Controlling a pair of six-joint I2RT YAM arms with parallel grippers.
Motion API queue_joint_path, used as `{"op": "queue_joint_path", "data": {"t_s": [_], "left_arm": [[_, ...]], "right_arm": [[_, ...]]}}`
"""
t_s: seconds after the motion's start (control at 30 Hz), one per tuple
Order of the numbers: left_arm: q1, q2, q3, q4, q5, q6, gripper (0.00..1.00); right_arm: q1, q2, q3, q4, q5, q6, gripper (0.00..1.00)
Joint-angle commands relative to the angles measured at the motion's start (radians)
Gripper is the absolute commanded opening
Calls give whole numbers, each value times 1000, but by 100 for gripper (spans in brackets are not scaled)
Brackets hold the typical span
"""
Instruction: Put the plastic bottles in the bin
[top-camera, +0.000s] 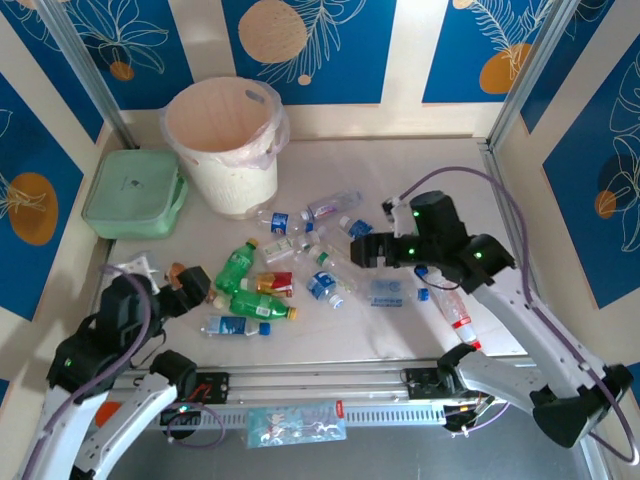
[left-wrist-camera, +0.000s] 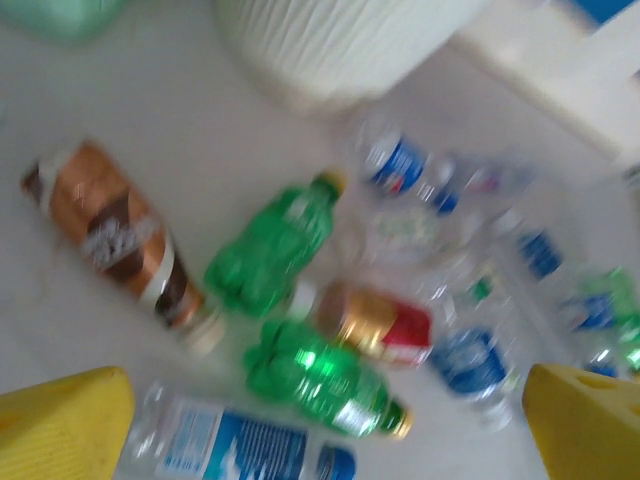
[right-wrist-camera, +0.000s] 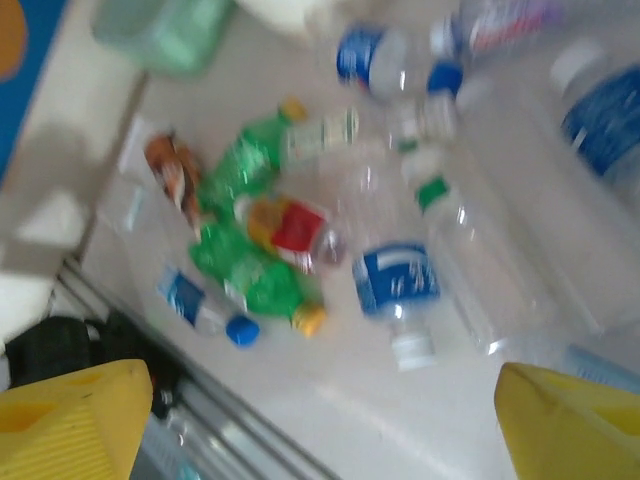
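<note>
White worktop, enclosed by blue panels with leaf prints.

Item: plastic bottles, a loose lot, lay on their sides mid-worktop, just in front of the bin and between my two arms. Among them were a green bottle with a yellow cap and, nearest the front rail, a clear bottle with a blue label.

Item: bin, cream, bag over its rim, stood upright at the far left.

Item: lidded box, pale green, sat just beside the bin.

My left fingers hovered spread wide just left of the green bottles, gripping nothing. My right fingers were likewise spread apart above the clear ones, gripping nothing.
</note>
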Motion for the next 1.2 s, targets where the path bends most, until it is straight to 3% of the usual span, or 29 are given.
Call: {"op": "queue_joint_path", "data": {"t_s": [0.0,0.07,0.13,0.3,0.47,0.57,0.67,0.9,1.0,1.17], "left_arm": [[-4,51,-25,-152,123,-59,99],[-3,67,-52,-172,137,-88,99],[-3,97,-74,-221,121,-145,99],[0,254,-112,-328,135,-245,99],[31,420,-104,-351,184,-264,99],[36,430,-106,-330,231,-341,99],[64,390,-109,-304,193,-418,99],[268,603,23,-271,73,-304,99],[363,648,25,-145,60,-276,100],[391,677,1,101,11,-206,99]], "right_arm": [[106,129,54,-195,96,-35,87],[181,197,66,-200,163,40,89],[230,227,88,-189,141,15,85],[240,270,74,-129,44,-6,73],[244,312,88,-133,136,33,71],[243,315,97,-121,150,52,71],[254,305,94,-88,157,66,71],[280,297,77,-53,168,51,71],[290,275,70,-43,172,35,71],[288,224,55,-28,177,22,72]]}}
